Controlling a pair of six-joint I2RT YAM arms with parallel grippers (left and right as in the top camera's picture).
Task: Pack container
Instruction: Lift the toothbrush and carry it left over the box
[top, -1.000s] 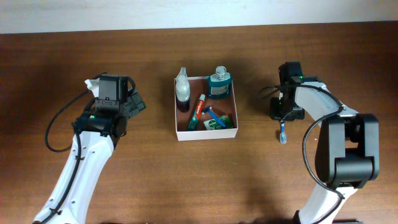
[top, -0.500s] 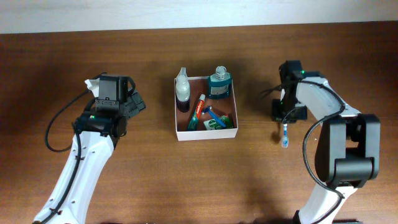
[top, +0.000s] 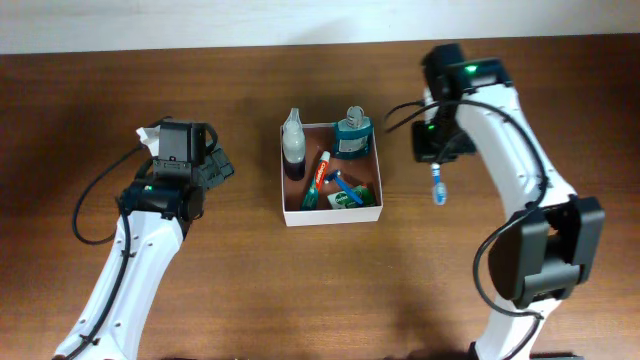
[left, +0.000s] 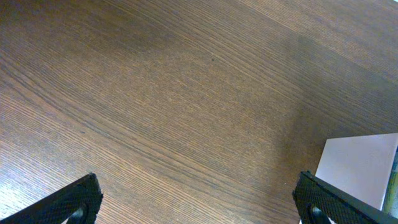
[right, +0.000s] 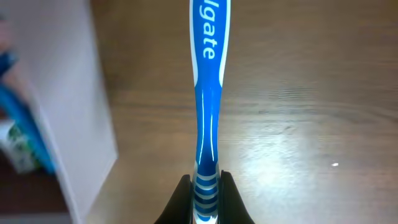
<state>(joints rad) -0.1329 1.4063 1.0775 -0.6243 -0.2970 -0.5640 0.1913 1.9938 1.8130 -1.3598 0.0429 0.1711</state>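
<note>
Right gripper (right: 204, 186) is clamped on the blue Colgate toothbrush (right: 206, 93), held just right of the container (top: 331, 214) at mid-table. We should carry it over the white wall, keep it parallel to the toothpaste tube (top: 320, 172), lower, then release. Our left gripper (top: 214, 162) hovers with jaws apart, well left

A brown wood-grain worktop (top: 230, 290) is spreading wide, a pale wall (top: 200, 20) is bordering it, and a small white part of the left gripper is showing at left.
</note>
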